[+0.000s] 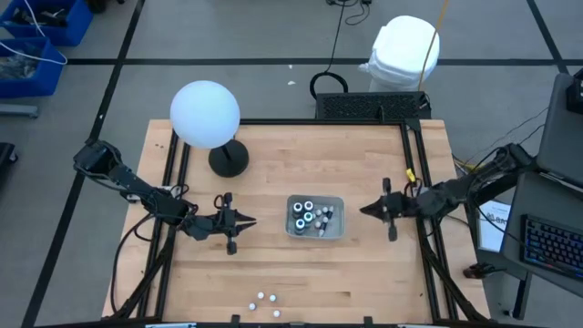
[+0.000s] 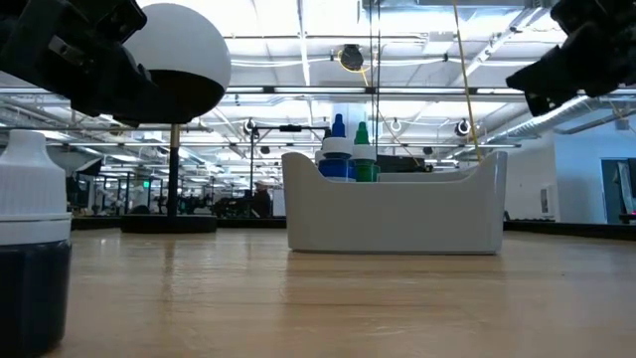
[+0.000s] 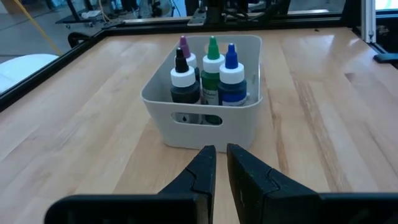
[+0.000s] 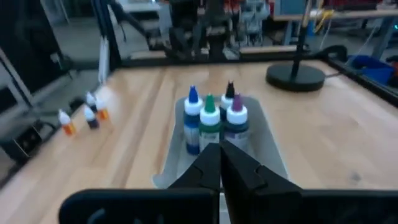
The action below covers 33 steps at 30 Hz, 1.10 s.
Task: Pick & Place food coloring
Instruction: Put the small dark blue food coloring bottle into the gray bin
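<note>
Four bigger food coloring bottles stand upright in the pale tray (image 1: 335, 230) at mid-table: black-tipped (image 3: 185, 79), purple (image 3: 184, 48), green (image 3: 212, 67) and blue (image 3: 232, 73). A few small whitish bottles (image 1: 264, 299) stand near the table's front edge and also show in the right wrist view (image 4: 81, 117). My left gripper (image 1: 250, 221) hovers left of the tray, pointing at it, with a narrow gap between its fingers and nothing in it. My right gripper (image 4: 219, 151) hovers right of the tray (image 4: 267, 146), shut and empty.
A lamp with a white globe (image 1: 205, 113) and a round black base (image 1: 228, 159) stands at the back left. A dark bottle with a white cap (image 2: 30, 249) stands close to the low camera. Black rails (image 1: 414, 173) frame the table.
</note>
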Each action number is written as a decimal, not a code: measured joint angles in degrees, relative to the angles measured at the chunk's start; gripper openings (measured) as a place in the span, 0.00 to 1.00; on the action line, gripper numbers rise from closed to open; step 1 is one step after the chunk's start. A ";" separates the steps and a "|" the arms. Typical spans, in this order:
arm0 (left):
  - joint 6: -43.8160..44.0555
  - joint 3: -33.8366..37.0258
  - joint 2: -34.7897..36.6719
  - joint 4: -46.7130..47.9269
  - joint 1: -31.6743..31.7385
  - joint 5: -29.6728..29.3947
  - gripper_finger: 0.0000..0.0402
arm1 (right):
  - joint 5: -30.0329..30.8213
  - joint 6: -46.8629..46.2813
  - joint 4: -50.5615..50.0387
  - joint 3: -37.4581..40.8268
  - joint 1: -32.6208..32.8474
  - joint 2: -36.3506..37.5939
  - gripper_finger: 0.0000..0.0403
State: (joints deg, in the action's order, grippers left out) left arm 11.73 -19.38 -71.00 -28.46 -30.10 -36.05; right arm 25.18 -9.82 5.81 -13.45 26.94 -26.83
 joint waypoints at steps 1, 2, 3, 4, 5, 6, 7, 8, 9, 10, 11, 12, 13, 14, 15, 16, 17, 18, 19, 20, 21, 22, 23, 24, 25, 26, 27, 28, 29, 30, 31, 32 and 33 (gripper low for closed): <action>0.00 0.00 0.00 -0.16 0.11 0.00 0.12 | -1.05 0.08 0.21 1.09 -0.19 2.07 0.00; 0.00 0.00 0.00 -0.38 0.27 -0.04 0.12 | -2.36 0.14 0.47 2.19 -0.32 3.74 0.00; 0.00 0.00 0.00 -0.69 0.41 -0.14 0.12 | -2.94 0.22 1.00 3.20 -0.33 5.10 0.00; -0.02 0.00 0.00 -1.19 0.62 -0.14 0.12 | -2.96 0.25 1.79 4.29 -0.27 6.08 0.00; 0.02 0.00 0.00 -1.77 0.75 -0.14 0.12 | -2.74 0.45 2.94 5.60 -0.24 6.96 0.00; 0.46 0.00 0.00 -2.21 0.91 -0.02 0.12 | -2.34 1.02 4.24 6.90 -0.24 7.61 0.00; 1.15 0.00 0.01 -2.38 0.92 0.52 0.12 | -1.64 1.75 6.26 8.11 -0.26 7.94 0.00; 1.56 -0.07 0.00 -2.18 0.95 1.31 0.12 | -1.19 2.54 8.22 9.21 -0.30 8.19 0.00; 1.68 -0.57 0.00 -1.11 0.95 2.20 0.11 | -1.16 3.67 9.65 10.02 -0.35 8.29 0.00; 1.75 -1.55 0.00 0.32 0.91 3.72 0.09 | -1.27 4.69 12.37 10.82 -0.35 8.28 0.00; 1.93 -3.21 0.00 2.70 0.74 5.14 0.07 | -1.28 5.39 12.91 11.33 -0.33 8.41 0.00; 2.28 -5.47 -0.03 6.07 0.37 6.40 0.04 | -1.24 6.16 13.53 11.57 -0.35 8.38 0.00; 2.82 -8.32 -0.24 10.52 -0.21 6.95 0.02 | -1.22 7.36 13.27 11.58 -0.35 8.26 0.00; 3.78 -11.54 -0.73 15.85 -0.88 7.11 0.02 | -1.21 8.71 12.91 11.51 -0.35 8.30 0.00; 5.02 -15.28 -1.54 21.88 -1.63 7.16 0.02 | -1.24 9.77 13.07 11.26 -0.35 8.34 0.00; 6.60 -19.32 -2.71 28.19 -2.56 7.23 0.02 | -1.24 10.42 13.08 11.06 -0.35 8.35 0.00; 8.58 -23.55 -4.28 34.68 -3.62 7.23 0.02 | -1.24 10.67 13.19 10.89 -0.35 8.33 0.00; 11.16 -27.82 -6.07 40.58 -4.72 7.40 0.01 | -1.24 10.96 13.32 10.81 -0.35 8.37 0.00; 13.81 -32.19 -8.31 46.28 -5.76 7.74 0.01 | -1.24 11.27 13.27 10.72 -0.35 8.35 0.00; 16.59 -36.08 -10.64 51.43 -6.80 7.90 0.01 | -1.24 11.54 13.20 10.66 -0.35 8.34 0.00; 19.48 -40.00 -13.29 56.39 -7.86 8.00 0.01 | -1.26 11.78 13.21 10.66 -0.35 8.35 0.00; 22.42 -43.60 -15.88 60.74 -8.94 8.20 0.02 | -1.26 11.89 13.23 10.66 -0.35 8.35 0.00; 24.81 -47.16 -18.64 64.49 -9.90 8.79 0.04 | -1.26 11.93 13.25 10.66 -0.35 8.35 0.00; 26.81 -50.70 -21.41 68.03 -10.87 9.45 0.06 | -1.26 11.72 13.24 10.66 -0.35 8.35 0.00; 28.17 -54.08 -24.09 71.09 -11.83 10.36 0.08 | -1.26 10.94 13.24 10.66 -0.35 8.35 0.00; 29.15 -57.22 -26.75 73.92 -12.86 11.61 0.10 | -1.26 9.96 13.24 10.68 -0.35 8.35 0.00; 29.54 -60.06 -29.29 76.65 -13.85 13.17 0.13 | -1.34 9.01 13.24 10.70 -0.35 8.35 0.00; 29.84 -62.61 -31.61 78.99 -14.68 15.14 0.16 | -1.47 8.12 13.24 10.71 -0.35 8.35 0.00; 30.37 -65.05 -33.98 81.19 -15.50 17.13 0.19 | -1.63 7.53 13.24 10.71 -0.35 8.35 0.00; 31.01 -67.27 -36.08 82.81 -16.13 19.02 0.22 | -2.00 7.23 13.24 10.71 -0.35 8.35 0.00; 31.56 -69.21 -38.00 84.08 -16.68 20.85 0.26 | -2.63 7.11 13.24 10.71 -0.35 8.34 0.00; 32.00 -70.84 -39.56 84.95 -17.06 22.18 0.30 | -2.83 6.96 13.24 10.73 -0.35 8.27 0.00; 32.15 -72.21 -41.04 85.37 -17.25 23.40 0.33 | -2.83 6.50 13.22 10.74 -0.33 8.14 0.00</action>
State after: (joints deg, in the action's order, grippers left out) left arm 43.88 -91.59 -112.04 56.90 -47.35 -12.65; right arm 22.35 -3.32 19.04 -2.71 26.61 -18.69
